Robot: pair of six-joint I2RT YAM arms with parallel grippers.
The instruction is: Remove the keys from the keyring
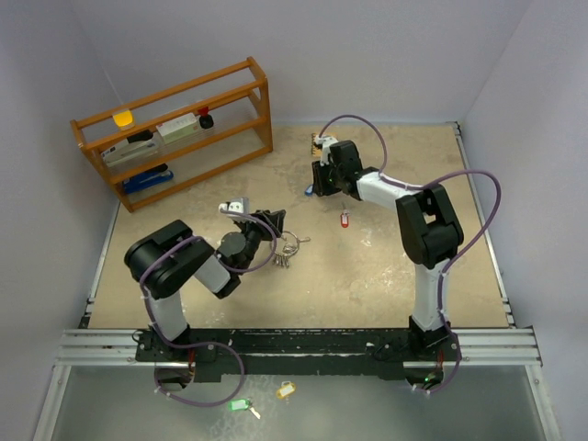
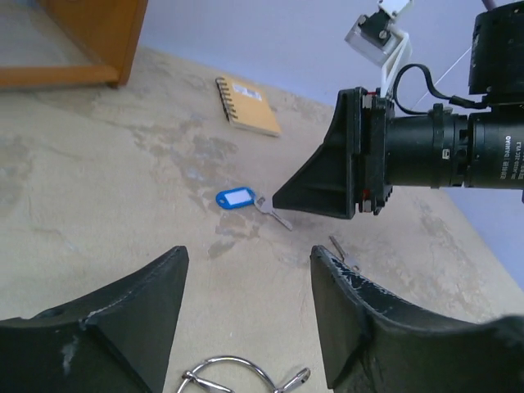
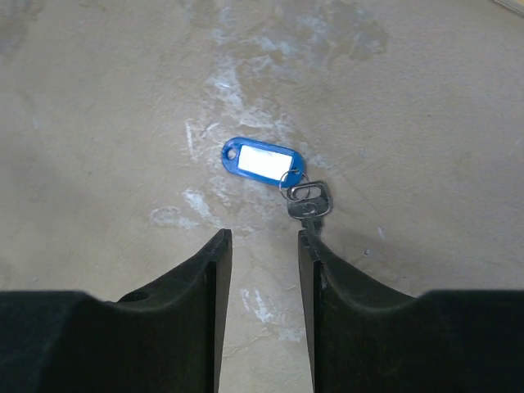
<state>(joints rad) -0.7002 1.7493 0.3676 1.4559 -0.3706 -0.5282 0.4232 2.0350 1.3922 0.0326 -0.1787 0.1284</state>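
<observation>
The blue-tagged key [image 3: 264, 161] lies flat on the table, its silver key [image 3: 309, 201] just ahead of my right gripper [image 3: 262, 237]. That gripper is open and empty, and the key's blade lies just beyond its right fingertip. In the top view the blue-tagged key [image 1: 310, 190] sits beside the right gripper [image 1: 322, 179], and the red-tagged key [image 1: 344, 219] lies loose a little nearer. The keyring [image 1: 289, 248], a silver wire ring with plain keys, lies by my left gripper [image 1: 269, 223]. The left gripper [image 2: 250, 258] is open and empty, with the keyring [image 2: 237, 372] just below its fingers.
A wooden shelf [image 1: 175, 129] with small items stands at the back left. A spiral notebook [image 2: 248, 105] lies at the back of the table. A green tag [image 1: 239, 404] and a yellow tag [image 1: 286, 390] lie off the table in front of the arm bases.
</observation>
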